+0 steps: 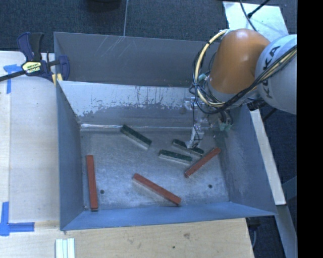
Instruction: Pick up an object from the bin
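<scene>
The grey bin (151, 108) is showing a scuffed floor and a scratched back wall, with dark carpet (151, 15) lying behind it at the top of the frame. The gripper (196, 140) is hanging low at the bin floor's upper right, over a green bar (185, 145). Whether it is spread or pressed together cannot be told. A second green bar (175, 155) and a red bar (202, 162) are lying just beside that one. A third green bar (136, 136) is lying left of centre, a long red bar (156, 189) lower centre, and a left red bar (91, 182) along the left wall. The arm (285, 75) is carrying black lettering, only partly readable.
</scene>
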{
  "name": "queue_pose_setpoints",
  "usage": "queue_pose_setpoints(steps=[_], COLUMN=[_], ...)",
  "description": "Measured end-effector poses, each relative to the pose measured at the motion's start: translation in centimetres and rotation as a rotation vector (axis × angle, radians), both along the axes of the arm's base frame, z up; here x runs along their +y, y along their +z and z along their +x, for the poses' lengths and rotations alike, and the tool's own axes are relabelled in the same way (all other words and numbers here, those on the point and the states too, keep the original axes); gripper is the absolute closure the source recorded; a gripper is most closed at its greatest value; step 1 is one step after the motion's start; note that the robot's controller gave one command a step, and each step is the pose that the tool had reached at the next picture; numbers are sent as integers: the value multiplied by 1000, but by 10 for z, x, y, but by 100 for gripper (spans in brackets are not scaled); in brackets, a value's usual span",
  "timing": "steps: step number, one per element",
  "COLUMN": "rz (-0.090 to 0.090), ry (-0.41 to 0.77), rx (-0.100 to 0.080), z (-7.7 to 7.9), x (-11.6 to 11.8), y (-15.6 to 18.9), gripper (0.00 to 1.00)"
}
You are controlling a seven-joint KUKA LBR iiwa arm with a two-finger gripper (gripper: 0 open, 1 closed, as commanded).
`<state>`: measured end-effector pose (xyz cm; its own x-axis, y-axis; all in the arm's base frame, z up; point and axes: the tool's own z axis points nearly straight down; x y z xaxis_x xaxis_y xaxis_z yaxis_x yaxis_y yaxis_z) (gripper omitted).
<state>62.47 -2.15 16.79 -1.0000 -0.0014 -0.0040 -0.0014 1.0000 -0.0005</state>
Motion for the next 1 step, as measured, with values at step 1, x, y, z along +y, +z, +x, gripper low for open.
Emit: queue_pose_setpoints(steps=[1], rz=[0], ry=[0], rx=[9], z=[-19], x=[-43], y=[-102], gripper=[0])
